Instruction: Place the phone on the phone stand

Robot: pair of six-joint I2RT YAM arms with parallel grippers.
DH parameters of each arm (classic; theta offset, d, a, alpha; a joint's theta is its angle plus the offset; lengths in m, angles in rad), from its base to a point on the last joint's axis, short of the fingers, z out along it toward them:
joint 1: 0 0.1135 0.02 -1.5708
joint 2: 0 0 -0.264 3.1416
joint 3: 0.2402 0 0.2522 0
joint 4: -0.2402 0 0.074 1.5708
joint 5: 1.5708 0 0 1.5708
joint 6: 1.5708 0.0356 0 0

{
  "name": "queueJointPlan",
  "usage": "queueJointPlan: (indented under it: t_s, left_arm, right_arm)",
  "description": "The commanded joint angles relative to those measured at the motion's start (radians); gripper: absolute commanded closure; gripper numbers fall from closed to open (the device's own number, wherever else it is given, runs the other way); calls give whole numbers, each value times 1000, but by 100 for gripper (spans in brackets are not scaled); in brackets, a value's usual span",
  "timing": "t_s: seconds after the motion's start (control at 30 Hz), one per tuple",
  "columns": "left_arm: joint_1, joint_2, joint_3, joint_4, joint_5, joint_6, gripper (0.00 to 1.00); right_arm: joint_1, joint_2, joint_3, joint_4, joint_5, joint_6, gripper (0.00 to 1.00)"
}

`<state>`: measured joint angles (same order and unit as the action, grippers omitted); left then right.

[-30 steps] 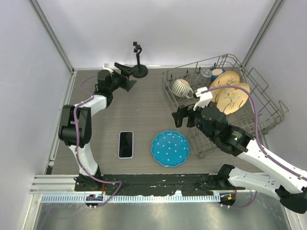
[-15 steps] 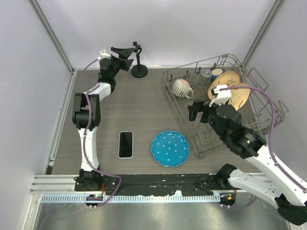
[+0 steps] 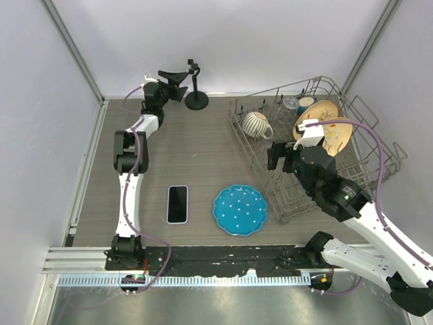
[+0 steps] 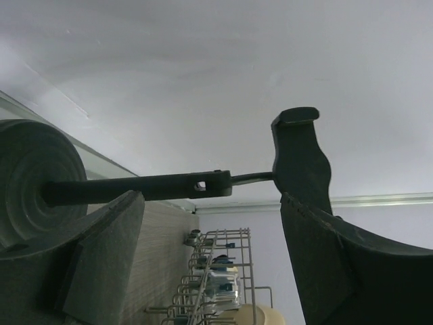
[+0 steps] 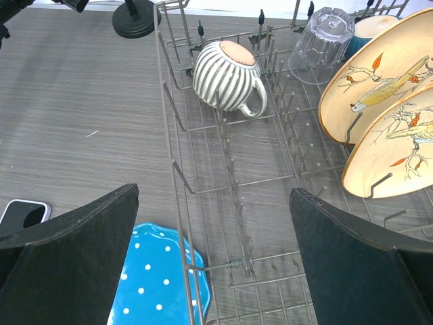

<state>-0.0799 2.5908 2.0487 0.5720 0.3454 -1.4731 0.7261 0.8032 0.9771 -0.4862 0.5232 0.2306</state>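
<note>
Two grippers, left gripper (image 3: 174, 76) and right gripper (image 3: 276, 156), held wide, empty | phone (image 3: 177, 204) to be pinched across long edges | stand (image 3: 197, 101) post to be steadied.

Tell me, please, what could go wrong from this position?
The open left claw is close to the phone stand; a small swing could topple it on its thin post. The phone lies flat on the table, hard to pinch. The open right claw hangs over the dish rack and might snag wire.
</note>
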Motion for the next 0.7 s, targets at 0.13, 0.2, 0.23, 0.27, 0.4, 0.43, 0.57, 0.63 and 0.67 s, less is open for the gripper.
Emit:
queueJointPlan:
  t_s: [0.13,0.2,0.23,0.27,0.4,0.43,0.57,0.63,0.67]
  left_arm:
    - [0,43,139,14,70,-44,6]
    - [0,31,120,28,63,-56,4]
    - [2,25,111,32,60,-62,4]
    - [0,11,101,37,49,-78,8]
    - [2,-24,36,72,15,-116,15]
    - [3,-24,41,69,17,-119,15]
    - [3,-63,10,77,1,-118,7]
    - [3,-83,4,75,-3,-115,3]
    - [3,-87,-7,86,-5,-115,2]
  right_arm:
    - [-2,5,31,38,23,-1,1]
    - [-2,5,31,38,21,1,1]
    - [-2,8,31,40,21,1,1]
    - [-2,7,31,38,23,1,1]
    - [-2,10,31,40,21,-2,1]
    - [-2,10,32,40,20,-4,1]
    - [-1,7,32,38,21,-4,1]
    - [-5,2,29,40,21,-5,1]
    - [-2,2,29,40,23,-7,1]
